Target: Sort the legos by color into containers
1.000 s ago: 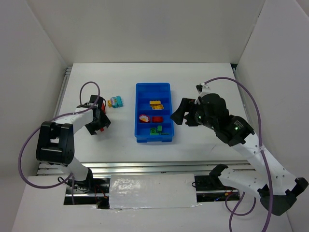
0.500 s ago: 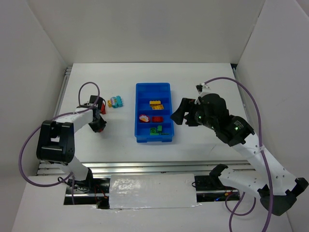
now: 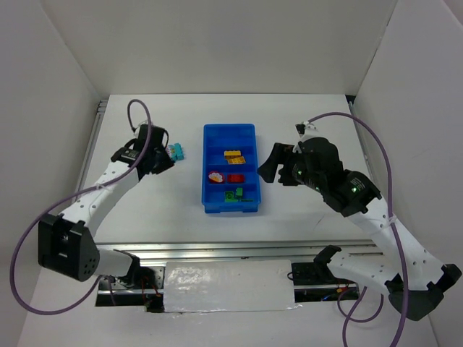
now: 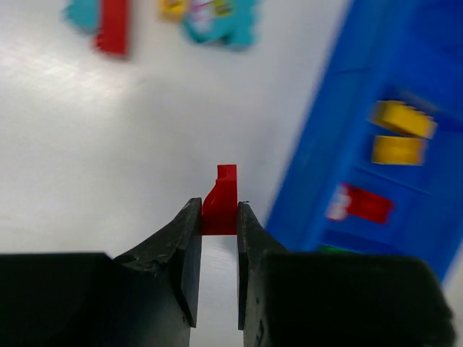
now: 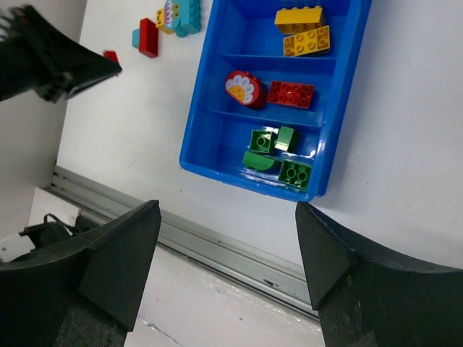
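My left gripper (image 4: 219,217) is shut on a small red lego (image 4: 223,196) and holds it above the white table, left of the blue tray (image 4: 318,181). From above, the left gripper (image 3: 165,162) hangs just below a loose cluster of teal, yellow and red legos (image 3: 176,151). The tray (image 3: 207,181) holds yellow legos (image 3: 233,155), red ones (image 3: 236,178) and green ones (image 3: 237,194) in separate containers. My right gripper (image 3: 264,173) is open and empty, just right of the tray. In the right wrist view the right gripper (image 5: 228,208) is above the bare table.
A loose red lego (image 5: 148,36) and a teal piece (image 5: 184,14) lie left of the tray's far end (image 5: 195,137). A metal rail (image 5: 217,253) runs along the table's near edge. White walls close in the left, right and back sides.
The left gripper shut on the red lego at the table's left side, then lifted it and swung up and right toward the tray. The right arm stayed still.
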Action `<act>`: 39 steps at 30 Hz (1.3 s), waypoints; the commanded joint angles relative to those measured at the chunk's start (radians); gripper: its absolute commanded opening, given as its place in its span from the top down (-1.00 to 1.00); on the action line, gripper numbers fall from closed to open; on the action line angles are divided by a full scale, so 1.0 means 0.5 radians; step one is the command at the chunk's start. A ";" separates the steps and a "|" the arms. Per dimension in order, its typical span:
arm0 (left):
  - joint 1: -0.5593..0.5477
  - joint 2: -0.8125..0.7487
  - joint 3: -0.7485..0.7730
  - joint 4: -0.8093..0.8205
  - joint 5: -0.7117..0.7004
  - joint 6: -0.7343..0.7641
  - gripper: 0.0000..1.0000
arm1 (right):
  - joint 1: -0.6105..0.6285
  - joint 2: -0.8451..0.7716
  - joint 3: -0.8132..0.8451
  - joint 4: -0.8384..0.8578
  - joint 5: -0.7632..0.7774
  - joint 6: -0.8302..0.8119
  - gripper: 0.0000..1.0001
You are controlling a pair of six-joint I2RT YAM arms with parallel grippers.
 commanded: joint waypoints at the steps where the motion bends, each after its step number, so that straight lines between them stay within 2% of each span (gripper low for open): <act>1: -0.257 -0.085 0.197 0.112 0.084 0.073 1.00 | -0.021 0.010 0.141 -0.030 0.142 0.008 -0.65; 6: -0.607 0.129 0.420 0.290 0.121 0.098 0.99 | -0.046 -0.011 0.197 -0.083 0.235 0.008 -0.65; 11: -0.810 0.476 0.663 0.337 0.127 0.122 0.93 | -0.055 -0.088 0.206 -0.135 0.290 -0.013 -0.65; 14: -0.872 0.654 0.786 0.318 0.081 0.131 0.85 | -0.061 -0.140 0.172 -0.162 0.302 -0.019 -0.65; 16: -0.893 0.755 0.814 0.327 0.090 0.131 0.71 | -0.064 -0.176 0.151 -0.178 0.309 -0.020 -0.66; 24: -0.900 0.976 0.845 0.318 0.093 0.122 0.51 | -0.076 -0.253 0.111 -0.227 0.342 -0.050 -0.67; 26: -0.900 0.989 0.826 0.327 0.093 0.107 0.35 | -0.079 -0.256 0.114 -0.233 0.348 -0.059 -0.67; 29: -0.900 1.001 0.808 0.340 0.081 0.095 -0.29 | -0.079 -0.247 0.129 -0.236 0.348 -0.078 -0.67; 30: -0.897 0.995 0.814 0.337 0.078 0.091 -0.38 | -0.079 -0.238 0.135 -0.239 0.345 -0.081 -0.67; 35: -0.897 0.870 0.838 0.288 0.001 0.088 -0.69 | -0.083 -0.214 0.151 -0.221 0.330 -0.090 -0.67; 39: -0.851 0.695 0.897 0.141 -0.176 0.101 -0.74 | -0.083 -0.189 0.148 -0.190 0.306 -0.081 -0.67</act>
